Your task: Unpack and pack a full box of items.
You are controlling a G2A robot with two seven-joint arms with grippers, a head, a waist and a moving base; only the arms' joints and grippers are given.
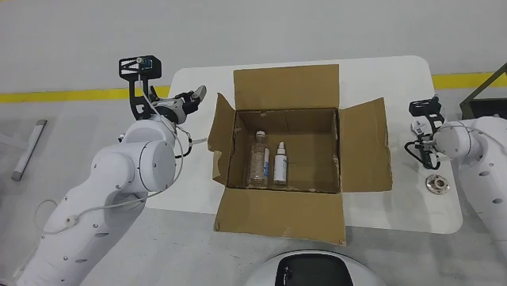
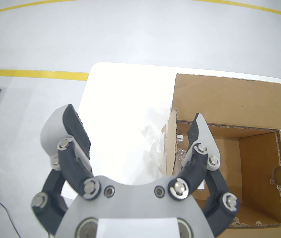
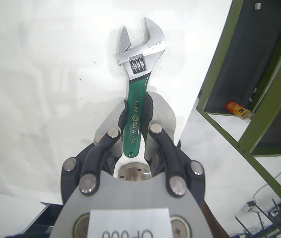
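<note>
Firmly closed, the right pincer [image 3: 137,111] grips the green handle of a silver adjustable wrench [image 3: 140,58], whose head points out over the white table [image 1: 190,88] near its right edge, beyond the right flap of the open brown cardboard box [image 1: 285,88]. The left pincer [image 2: 133,115] is spread wide and holds nothing, above the table just beside the box's left flap. Inside the box, a clear plastic bottle [image 1: 258,161] and a white spray bottle [image 1: 280,163] lie side by side. A small round metal ring [image 1: 436,182] rests on the table by the right arm.
</note>
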